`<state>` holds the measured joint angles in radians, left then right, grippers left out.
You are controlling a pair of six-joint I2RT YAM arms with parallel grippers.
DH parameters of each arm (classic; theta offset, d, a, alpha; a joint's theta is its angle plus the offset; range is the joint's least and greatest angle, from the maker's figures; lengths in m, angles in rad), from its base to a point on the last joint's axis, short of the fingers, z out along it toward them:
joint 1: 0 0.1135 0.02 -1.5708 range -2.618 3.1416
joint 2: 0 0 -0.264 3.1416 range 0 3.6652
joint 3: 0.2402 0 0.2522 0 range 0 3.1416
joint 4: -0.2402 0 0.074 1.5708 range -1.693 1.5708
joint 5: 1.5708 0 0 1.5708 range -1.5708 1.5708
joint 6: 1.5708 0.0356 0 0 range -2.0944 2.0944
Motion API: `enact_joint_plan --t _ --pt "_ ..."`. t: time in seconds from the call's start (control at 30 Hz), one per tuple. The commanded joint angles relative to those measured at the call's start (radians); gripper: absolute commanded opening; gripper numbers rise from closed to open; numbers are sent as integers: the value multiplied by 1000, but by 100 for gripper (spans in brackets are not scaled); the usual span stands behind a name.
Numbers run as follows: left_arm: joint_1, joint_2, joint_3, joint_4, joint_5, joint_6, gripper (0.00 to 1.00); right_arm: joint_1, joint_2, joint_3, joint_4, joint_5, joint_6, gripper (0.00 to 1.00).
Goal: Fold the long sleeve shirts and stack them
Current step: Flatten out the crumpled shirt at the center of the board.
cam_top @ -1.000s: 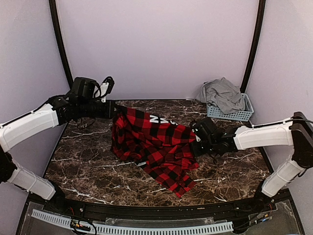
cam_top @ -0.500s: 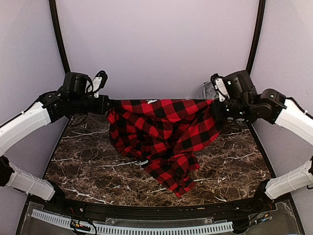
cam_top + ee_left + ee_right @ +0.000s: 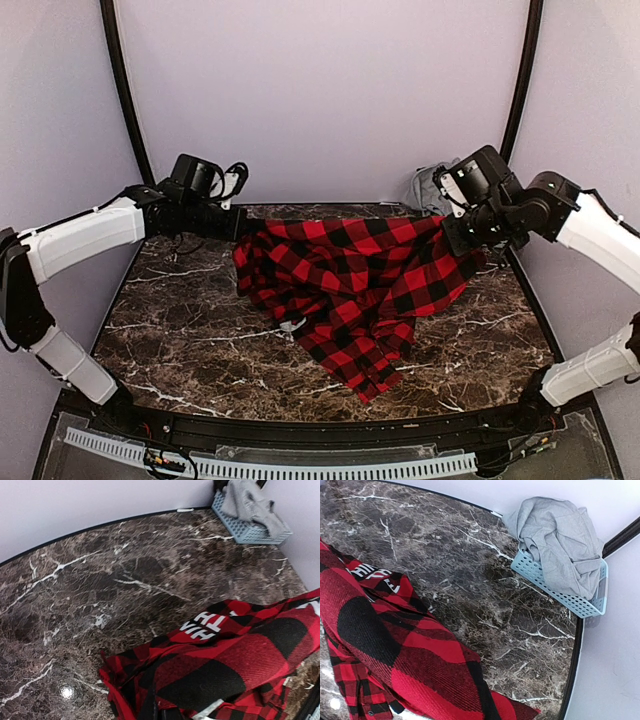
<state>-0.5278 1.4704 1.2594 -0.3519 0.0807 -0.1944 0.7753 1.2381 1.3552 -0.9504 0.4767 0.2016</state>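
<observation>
The red-and-black check shirt (image 3: pixel 350 275) hangs stretched between my two grippers above the marble table, its lower part trailing on the table toward the front. My left gripper (image 3: pixel 238 226) is shut on its left top corner. My right gripper (image 3: pixel 452 238) is shut on its right top corner. White letters show on the cloth in the left wrist view (image 3: pixel 209 626) and in the right wrist view (image 3: pixel 370 572). My right fingertips are hidden under the cloth in the right wrist view; my left ones show at the bottom middle of the left wrist view. A plain light grey shirt (image 3: pixel 432 188) lies heaped in the basket, mostly hidden behind my right arm; it shows fully in the right wrist view (image 3: pixel 560 540).
The pale blue slatted basket (image 3: pixel 555 590) stands in the back right corner against the wall, also in the left wrist view (image 3: pixel 250 527). Dark marble table (image 3: pixel 170 330) with a black rim. Pale walls enclose the back and both sides.
Both grippers have come down and slightly forward with the shirt; the left one moved right, and the spread cloth has lowered toward the table. One second ago the right gripper was low at the shirt's right side.
</observation>
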Motion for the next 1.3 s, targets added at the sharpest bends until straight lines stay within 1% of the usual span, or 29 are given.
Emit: enact_joint_plan --t 0.0,0.03,0.13,0.23,0.3,0.4,0.43,0.47,0.5,0.53,0.57,0.6,0.63,0.73,0.87,0.93,1.03,1.17,1.27 --pt "21 115 13 45 -143 -32 0 -48 68 -13 43 53 -42 0" --pt "23 134 15 55 -177 -36 0 -56 89 -21 61 50 -48 0" --pt "31 200 14 81 -217 -49 0 -71 155 -49 115 33 -64 0" --pt "40 228 6 125 -191 -55 2 -76 210 -80 170 -23 -86 0" --pt "45 243 7 145 -156 -54 6 -77 237 -109 213 -77 -100 0" --pt "47 258 14 161 -134 -53 18 -86 293 -119 255 -108 -112 0" --pt "48 250 12 172 -135 -56 26 -92 313 -117 262 -108 -111 0" --pt "48 240 -5 182 -139 -57 30 -100 331 -111 269 -110 -110 0" --pt "47 211 -21 221 -142 -61 38 -109 348 -107 278 -115 -110 0" --pt "47 192 -59 271 -146 -61 43 -119 363 -101 286 -125 -112 0" --pt "48 154 -76 292 -147 -61 52 -127 376 -96 296 -136 -112 0" --pt "48 137 -106 325 -150 -61 56 -134 389 -91 304 -142 -115 0" --pt "48 108 -118 333 -149 -61 63 -140 405 -85 309 -148 -119 0" --pt "46 67 -157 337 -106 -73 74 -146 432 -69 318 -161 -129 0" --pt "43 3 -236 363 -18 -139 84 -146 440 -71 330 -175 -131 0" --pt "39 -34 -287 403 9 -161 87 -149 441 -77 336 -182 -133 0" --pt "25 -75 -352 444 64 -189 87 -148 452 -79 338 -185 -134 0" --pt "-8 -83 -391 477 98 -246 80 -148 457 -77 342 -189 -131 0" --pt "-33 -39 -397 485 95 -281 74 -150 451 -75 344 -197 -128 0"
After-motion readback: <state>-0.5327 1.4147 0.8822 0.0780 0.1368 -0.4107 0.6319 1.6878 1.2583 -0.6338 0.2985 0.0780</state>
